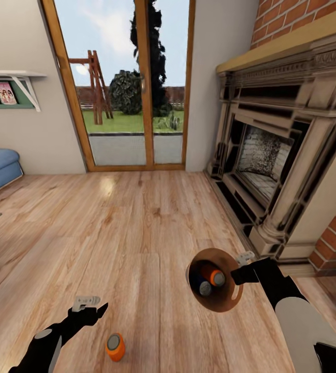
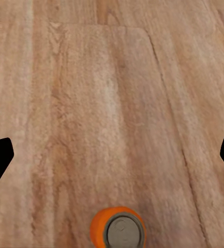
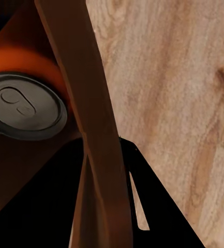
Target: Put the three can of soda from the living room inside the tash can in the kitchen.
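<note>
Two soda cans, one orange (image 1: 213, 275) and one dark blue (image 1: 203, 287), inside the trash can (image 1: 224, 305), tops up. Trash can carried clear of the wood floor (image 1: 136, 217), near the fireplace (image 1: 271, 155), rim clamped between the closed fingers of the right gripper (image 1: 238, 274). Third orange can (image 1: 115, 346) upright on the floor, well left of the trash can. Left gripper (image 1: 92, 305) released, jaws spread, just beside that can, not touching.

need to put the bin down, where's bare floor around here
Bare wood floor runs from the glass doors toward both arms. It is tighter beside the ornate fireplace and by the upright orange soda can near the left pincer.
</note>
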Tool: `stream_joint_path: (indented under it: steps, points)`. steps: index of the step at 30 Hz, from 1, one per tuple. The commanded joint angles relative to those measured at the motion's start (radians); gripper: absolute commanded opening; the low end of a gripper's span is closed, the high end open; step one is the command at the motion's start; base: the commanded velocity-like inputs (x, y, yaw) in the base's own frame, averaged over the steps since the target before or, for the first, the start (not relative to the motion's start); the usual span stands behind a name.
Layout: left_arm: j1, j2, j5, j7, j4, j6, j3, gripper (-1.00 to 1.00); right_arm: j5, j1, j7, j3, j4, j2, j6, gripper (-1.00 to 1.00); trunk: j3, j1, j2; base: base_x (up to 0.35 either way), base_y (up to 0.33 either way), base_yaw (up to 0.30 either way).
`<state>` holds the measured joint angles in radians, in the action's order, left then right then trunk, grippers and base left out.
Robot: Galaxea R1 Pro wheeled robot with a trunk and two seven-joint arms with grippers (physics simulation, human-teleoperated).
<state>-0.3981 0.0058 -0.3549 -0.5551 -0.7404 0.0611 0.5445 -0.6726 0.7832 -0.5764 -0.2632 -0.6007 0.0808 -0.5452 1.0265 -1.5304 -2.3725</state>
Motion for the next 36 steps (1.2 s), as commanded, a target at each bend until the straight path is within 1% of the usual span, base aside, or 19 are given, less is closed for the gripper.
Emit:
stream_joint_path:
  steps: [1,2,3,6,11,12,14,15,18,22,23,26,30,36]
  points:
    - [-0.003,-0.002,-0.001,0.012,-0.003,0.003,0.0,1.0,0.013,0.001,0.0,-0.001,-0.002,0.0,-0.003,-1.0,0.003,-0.004,-0.007,0.0,0.0,0.0]
    - [-0.006,-0.002,-0.001,0.019,-0.005,0.008,0.0,1.0,0.013,0.001,0.0,0.0,-0.003,0.0,-0.004,-1.0,0.006,-0.008,-0.014,0.0,0.0,0.0]
    - [-0.029,-0.003,-0.001,0.049,-0.003,0.059,0.0,1.0,0.014,0.001,0.0,0.001,-0.005,-0.001,-0.009,-1.0,0.009,-0.011,-0.021,0.0,0.0,0.0]
    - [-0.066,-0.004,-0.001,0.079,-0.001,0.11,-0.002,1.0,0.014,0.004,-0.002,0.003,-0.009,-0.001,-0.023,-1.0,0.019,-0.023,-0.042,0.0,0.0,0.0]
    - [-0.098,-0.004,-0.002,0.092,0.0,0.14,-0.004,1.0,0.014,0.014,-0.007,0.004,-0.011,0.001,-0.068,-1.0,0.034,-0.042,-0.077,0.0,0.0,0.0]
    - [-0.109,-0.004,-0.002,0.094,0.0,0.151,-0.004,1.0,0.014,0.031,-0.01,0.004,-0.011,0.001,-0.085,-1.0,0.038,-0.046,-0.084,0.0,0.0,0.0]
    - [-0.113,-0.004,-0.002,0.095,0.001,0.162,-0.005,1.0,0.014,0.047,-0.012,0.005,-0.011,0.001,-0.101,-1.0,0.044,-0.054,-0.098,0.0,0.0,0.0]
    - [-0.117,-0.004,-0.003,0.096,0.001,0.174,-0.006,1.0,0.014,0.075,-0.013,0.005,-0.011,0.002,-0.14,-1.0,0.047,-0.057,-0.105,0.0,0.0,0.0]
    - [-0.118,-0.004,-0.005,0.096,0.011,0.182,-0.007,1.0,0.014,0.112,-0.016,0.005,-0.011,0.004,-0.186,-1.0,0.056,-0.069,-0.126,0.0,0.0,0.0]
    - [-0.119,-0.003,-0.007,0.096,0.05,0.185,-0.007,1.0,0.013,0.164,-0.019,0.004,-0.011,0.011,-0.229,-1.0,0.072,-0.071,-0.128,0.0,0.0,0.0]
    - [-0.119,-0.003,-0.007,0.096,0.062,0.185,-0.008,1.0,0.013,0.178,-0.023,0.004,-0.011,0.013,-0.255,-1.0,0.076,-0.072,-0.129,0.0,0.0,0.0]
    - [-0.118,-0.003,-0.007,0.097,0.088,0.185,-0.008,1.0,0.011,0.204,-0.038,0.005,-0.011,0.014,-0.298,-1.0,0.087,-0.073,-0.129,0.0,0.0,0.0]
    - [-0.118,-0.004,-0.007,0.098,0.12,0.178,-0.009,1.0,0.004,0.234,-0.049,0.005,-0.011,0.012,-0.326,-1.0,0.103,-0.075,-0.13,0.0,0.0,0.0]
    - [-0.116,-0.004,-0.006,0.114,0.135,0.174,-0.014,1.0,0.001,0.245,-0.052,0.008,-0.011,0.004,-0.334,-1.0,0.126,-0.078,-0.132,0.0,0.0,0.0]
